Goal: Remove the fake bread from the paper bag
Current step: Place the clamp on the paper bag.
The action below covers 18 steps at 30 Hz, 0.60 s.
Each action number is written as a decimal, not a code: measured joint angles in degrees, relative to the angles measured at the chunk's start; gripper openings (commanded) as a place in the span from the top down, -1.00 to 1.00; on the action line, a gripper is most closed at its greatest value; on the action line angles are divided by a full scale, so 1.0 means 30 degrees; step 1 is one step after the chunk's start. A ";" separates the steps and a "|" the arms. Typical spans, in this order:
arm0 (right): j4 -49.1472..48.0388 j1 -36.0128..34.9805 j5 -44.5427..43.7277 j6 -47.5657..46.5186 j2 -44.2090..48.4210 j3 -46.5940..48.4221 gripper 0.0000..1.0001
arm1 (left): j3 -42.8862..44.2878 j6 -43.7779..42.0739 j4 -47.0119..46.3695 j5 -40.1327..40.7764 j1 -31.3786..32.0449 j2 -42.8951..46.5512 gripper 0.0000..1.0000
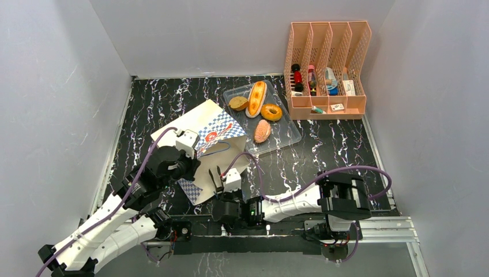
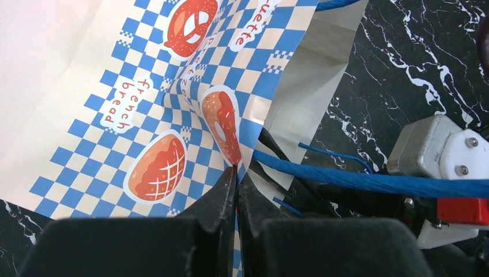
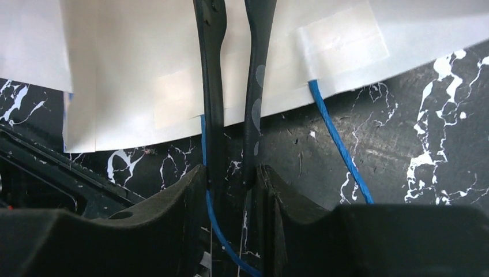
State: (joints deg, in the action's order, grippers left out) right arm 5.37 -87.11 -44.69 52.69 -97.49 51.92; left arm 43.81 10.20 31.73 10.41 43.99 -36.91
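While the top view shows the fake bread (image 1: 256, 98) lying in a clear tray (image 1: 288, 135) just beside the paper bag (image 1: 207, 118), the left wrist view has the left gripper (image 2: 236, 173) pinching the bag's checkered edge; in the right wrist view the right gripper (image 3: 235, 34) stands narrowly parted over the bag's paper, its hold unclear

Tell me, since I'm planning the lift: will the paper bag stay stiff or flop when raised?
Probably floppy: the paper bag creases where the left gripper pinches its checkered edge. Likely light: thin paper, with one edge held up. Its loose blue cord handle could snag.
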 measured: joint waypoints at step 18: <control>-0.0328 0.2018 -0.1734 -0.3512 -0.1464 0.2623 0.30 | -0.0219 0.0313 -0.0146 -0.0634 0.0000 -0.0342 1.00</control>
State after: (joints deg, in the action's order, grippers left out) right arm 4.38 -81.06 -49.89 42.15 -101.89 59.79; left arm 43.16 11.14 31.29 8.51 43.99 -37.93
